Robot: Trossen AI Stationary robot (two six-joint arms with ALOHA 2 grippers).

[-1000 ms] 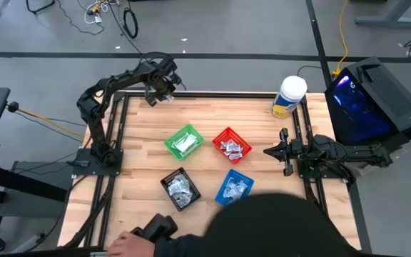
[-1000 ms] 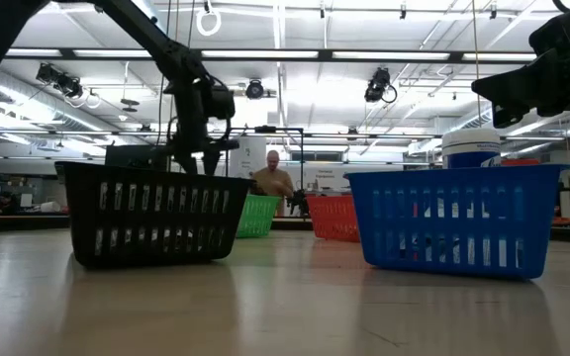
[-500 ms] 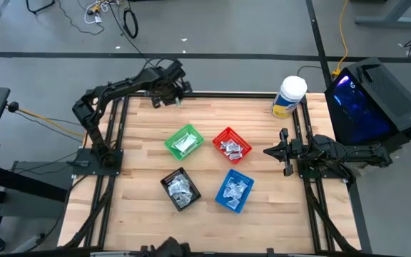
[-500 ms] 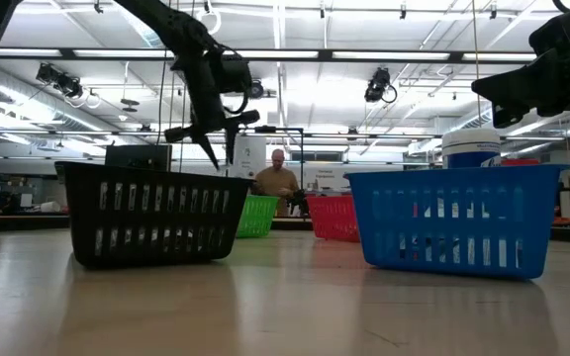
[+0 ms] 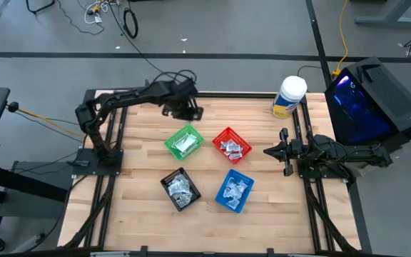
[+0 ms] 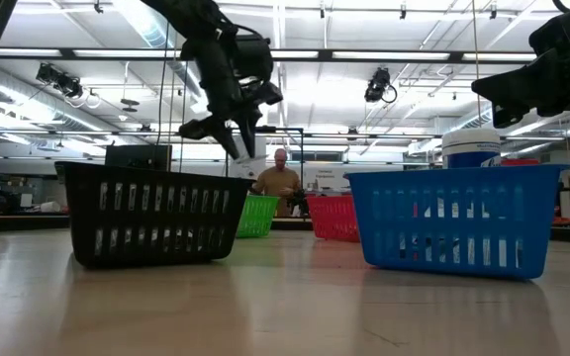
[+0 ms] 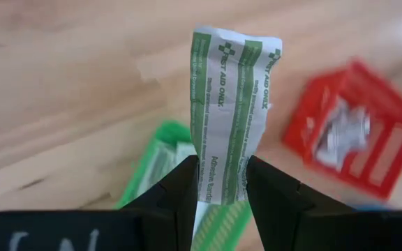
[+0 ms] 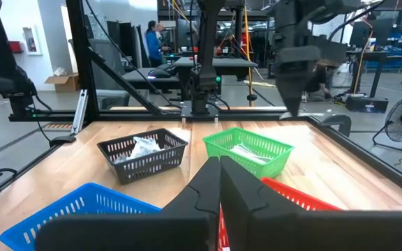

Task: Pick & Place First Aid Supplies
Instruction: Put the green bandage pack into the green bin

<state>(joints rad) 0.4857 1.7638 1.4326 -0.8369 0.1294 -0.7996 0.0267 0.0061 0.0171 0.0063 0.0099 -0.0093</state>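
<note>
Across the middle of the pale wooden slatted table [image 5: 141, 135], four small square plastic baskets are sitting in a loose cluster: the green basket [image 5: 184, 141] far and left, the red basket [image 5: 231, 145] far and right, the black basket [image 5: 180, 189] near and left, and the blue basket [image 5: 233, 190] near and right. Each basket is already holding wrapped packets, and no loose packet is showing on the bare boards, so the sorting appears to be well advanced. One item is in transit.

The left gripper [image 5: 185, 107] is reaching from its base on the left side across the far part of the table and is hanging above the boards just beyond the green basket. Its two dark fingers [image 7: 180, 192] are clamping the upper end of a long narrow white-and-green first aid strip [image 7: 230, 115], which is hanging down from them, clear of the table. The green basket already contains similar pale strips, so it is judged to be the likely destination; release is not yet done.

The right gripper [image 5: 284, 153] is waiting at the right edge of the table, fingers pressed together and holding nothing. A large white-lidded yellow-labelled tub [image 5: 289, 96] is standing at the far right corner.
</note>
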